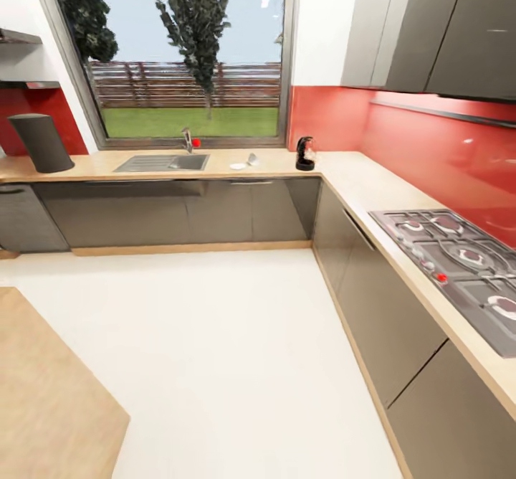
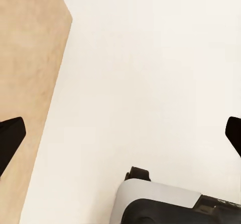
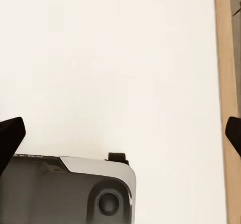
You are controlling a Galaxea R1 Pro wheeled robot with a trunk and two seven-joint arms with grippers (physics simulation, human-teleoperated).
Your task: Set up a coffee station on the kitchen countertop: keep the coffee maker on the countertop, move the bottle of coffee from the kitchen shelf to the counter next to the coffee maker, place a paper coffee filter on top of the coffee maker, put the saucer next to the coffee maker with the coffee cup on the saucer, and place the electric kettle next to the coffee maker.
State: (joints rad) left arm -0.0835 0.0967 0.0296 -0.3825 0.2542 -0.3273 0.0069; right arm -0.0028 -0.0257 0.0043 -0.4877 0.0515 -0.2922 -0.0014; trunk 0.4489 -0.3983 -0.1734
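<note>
The black coffee maker (image 1: 306, 153) stands in the far corner of the wooden countertop (image 1: 358, 178), just right of the window. Just left of it lie a white saucer (image 1: 237, 166) and a small pale cup (image 1: 252, 158) that looks tipped over. The bottle of coffee, the paper filter and the shelf are out of view. In the left wrist view my left gripper (image 2: 120, 138) hangs open over the white floor, its dark fingertips (image 2: 10, 133) far apart. In the right wrist view my right gripper (image 3: 120, 138) is open too, nothing between its fingertips (image 3: 10, 136).
A sink (image 1: 163, 163) with a tap sits under the window. A tall dark tapered vessel (image 1: 41, 142) stands at the counter's left end. A gas hob (image 1: 459, 264) is on the right counter. A wooden table corner (image 1: 50, 393) juts in near left. My base (image 2: 165, 204) shows below the grippers.
</note>
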